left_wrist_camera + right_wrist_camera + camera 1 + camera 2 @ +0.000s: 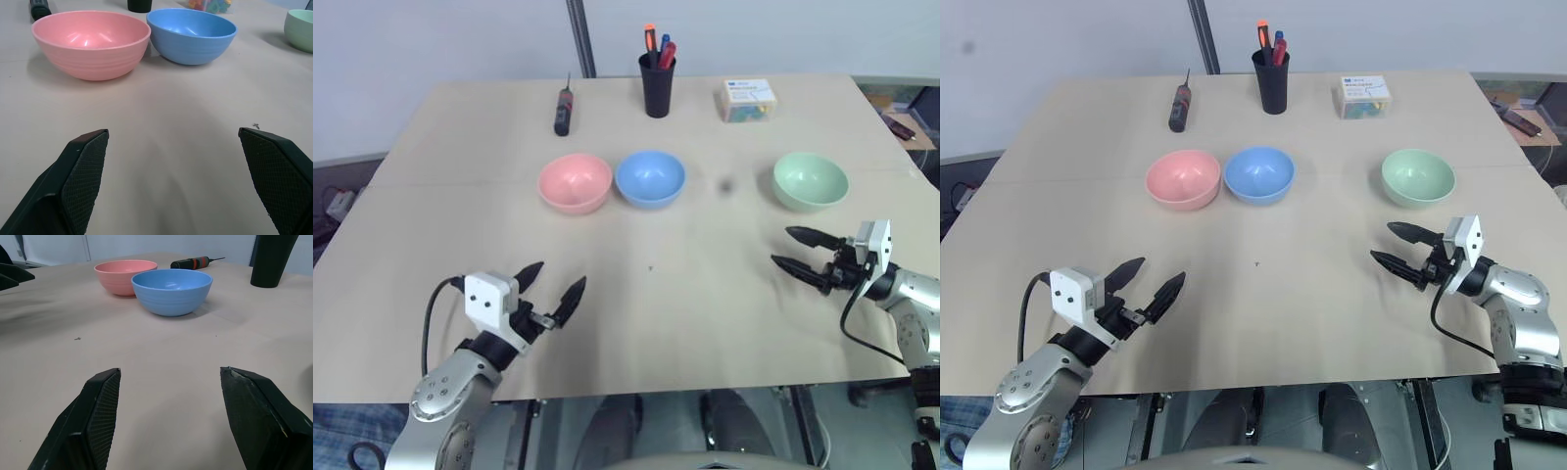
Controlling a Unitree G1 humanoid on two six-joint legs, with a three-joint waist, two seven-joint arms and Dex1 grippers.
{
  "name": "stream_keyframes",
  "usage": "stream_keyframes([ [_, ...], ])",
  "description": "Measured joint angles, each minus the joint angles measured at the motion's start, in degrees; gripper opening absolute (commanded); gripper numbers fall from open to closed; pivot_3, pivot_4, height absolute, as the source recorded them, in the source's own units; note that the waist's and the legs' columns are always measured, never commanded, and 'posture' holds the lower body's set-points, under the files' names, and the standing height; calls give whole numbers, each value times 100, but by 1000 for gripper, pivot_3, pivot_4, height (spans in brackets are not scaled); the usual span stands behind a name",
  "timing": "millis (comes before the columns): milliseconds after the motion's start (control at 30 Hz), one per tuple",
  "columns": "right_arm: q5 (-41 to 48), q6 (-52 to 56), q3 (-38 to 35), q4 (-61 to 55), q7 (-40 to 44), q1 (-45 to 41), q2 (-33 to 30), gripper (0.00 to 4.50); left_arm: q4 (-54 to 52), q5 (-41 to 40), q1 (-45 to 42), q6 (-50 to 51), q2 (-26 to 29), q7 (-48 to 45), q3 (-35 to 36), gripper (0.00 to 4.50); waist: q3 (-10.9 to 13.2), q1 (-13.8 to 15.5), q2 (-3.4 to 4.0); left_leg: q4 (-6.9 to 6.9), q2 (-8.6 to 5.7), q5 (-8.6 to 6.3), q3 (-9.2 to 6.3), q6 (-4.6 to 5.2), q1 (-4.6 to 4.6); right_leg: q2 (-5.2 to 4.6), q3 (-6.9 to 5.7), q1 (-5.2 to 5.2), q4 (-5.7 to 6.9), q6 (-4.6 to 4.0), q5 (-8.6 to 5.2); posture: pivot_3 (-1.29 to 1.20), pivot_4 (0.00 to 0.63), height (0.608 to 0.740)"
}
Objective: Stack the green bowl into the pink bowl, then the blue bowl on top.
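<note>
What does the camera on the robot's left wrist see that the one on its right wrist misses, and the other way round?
The left wrist view alone catches the green bowl at its edge and a corner of the box of colourful bits. The right wrist view alone shows the whole screwdriver and the left gripper off to one side. Both share the pink bowl and the blue bowl side by side on the table, plus the black pen cup.

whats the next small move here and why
Probably swing the right gripper forward toward the green bowl. All three bowls sit apart and unstacked, and green goes into the pink bowl first. The green bowl stands just beyond that gripper, whose fingers are open and empty. The left gripper is far from it, and the blue bowl comes later.
</note>
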Motion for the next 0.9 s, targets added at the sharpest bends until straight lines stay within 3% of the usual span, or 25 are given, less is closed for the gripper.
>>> stream_keyframes([
  [900,-19,-124,2,127,125,0,-4,3389,463,122,98,-661,-19,-299,-13,4500,0,0,0,0,0,0,0,0,1,0,0,0,0,0,0,0,150,740],
])
